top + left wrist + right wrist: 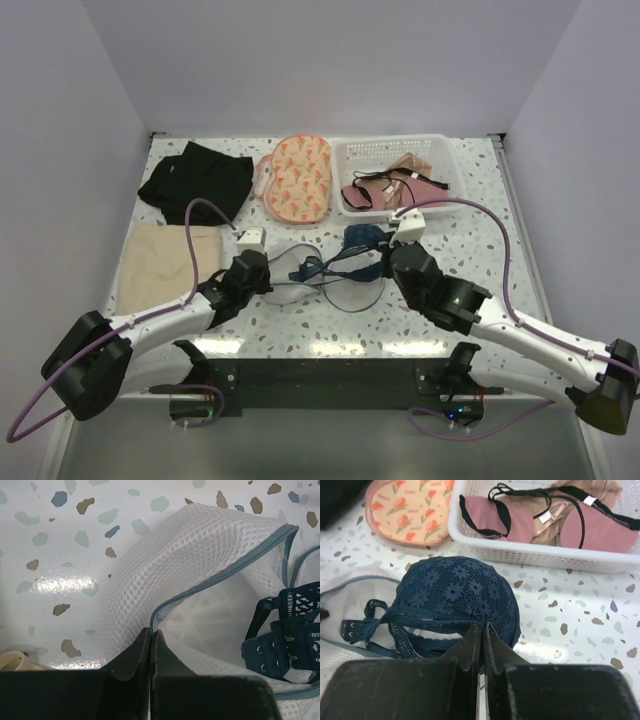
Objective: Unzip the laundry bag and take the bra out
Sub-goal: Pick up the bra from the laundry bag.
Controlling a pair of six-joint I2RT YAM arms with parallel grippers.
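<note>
The bag (200, 545) lies in the middle of the table (60, 555), between the two arms, with its zipper (220, 575) open. The bra (455, 587) is half out. Its cup is held up off the table just right of the opening, while the band (280, 650) with the hooks lies at the mouth of the bag. The left gripper (151, 632) is clenched on the edge of the bag at the end of the zipper. The right gripper (482, 630) is pinched on the lower edge of the cup.

The main danger, I think, is the hooks. The bag is a soft white mesh with many small holes, and the metal hooks may catch in them. Then a pull would drag the whole bag along, or tear the thin edge out of the left fingers. The dark blue lace is thin and slippery, and the right grip holds only a little of it, so it may slide free. The rounded cup is stiffer.
</note>
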